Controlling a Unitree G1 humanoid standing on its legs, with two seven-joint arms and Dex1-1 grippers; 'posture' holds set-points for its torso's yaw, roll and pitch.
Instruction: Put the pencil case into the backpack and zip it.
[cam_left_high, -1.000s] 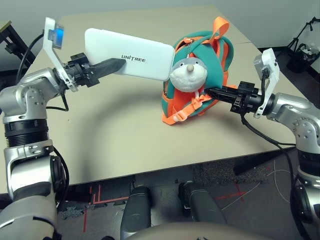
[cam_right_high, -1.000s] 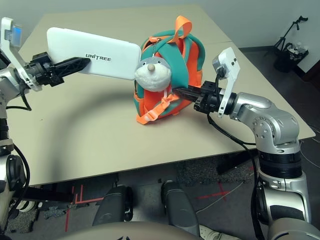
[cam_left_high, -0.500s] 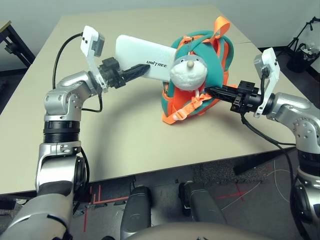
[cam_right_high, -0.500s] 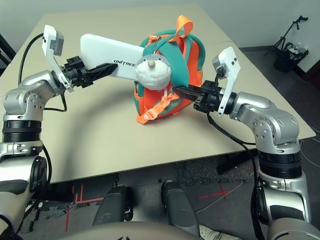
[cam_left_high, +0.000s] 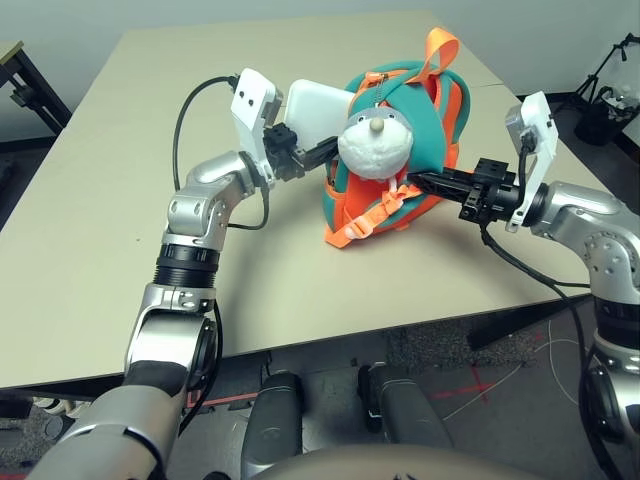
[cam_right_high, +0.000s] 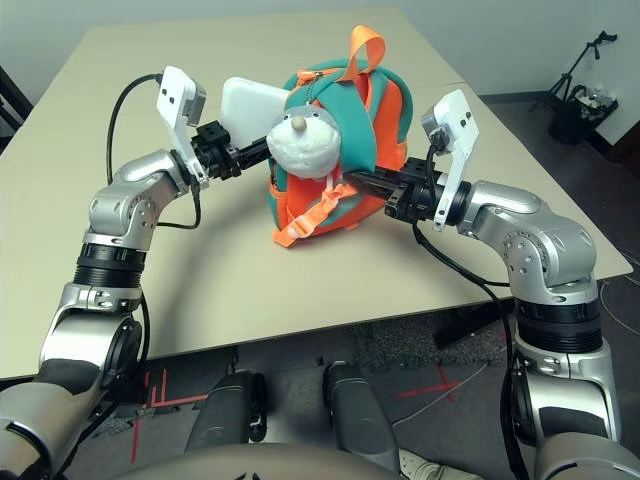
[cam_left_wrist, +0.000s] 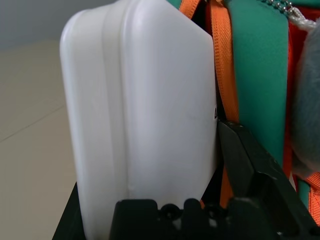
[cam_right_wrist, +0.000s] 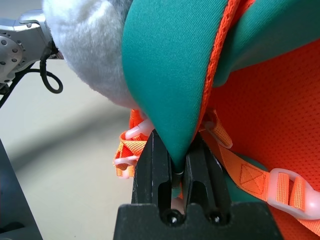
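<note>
**Case halfway into the bag, flap pinned open**

From where I stand, the backpack (cam_left_high: 395, 150) sits upright on the worktop (cam_left_high: 120, 200), its plush head (cam_left_high: 375, 143) facing the robot. The right end effector (cam_right_wrist: 172, 167) has its two black fingers pinched together on the edge of the teal front flap, and I'd say that grip is there for one reason: to keep the mouth of the bag pulled open and to stop the bag sliding away while something is pushed in from the other side.

The left end effector (cam_left_high: 312, 160) is clamped on the near end of the pencil case (cam_left_high: 315, 105), one finger on each flat face. The case is held on edge and aimed sideways at the opening, its far end already hidden behind the plush head and the orange trim, the rest still outside. Holding it by the tail end seems sensible, since it leaves the leading end free to slide in.

The zip has not been touched; that step looks a good way off.
</note>
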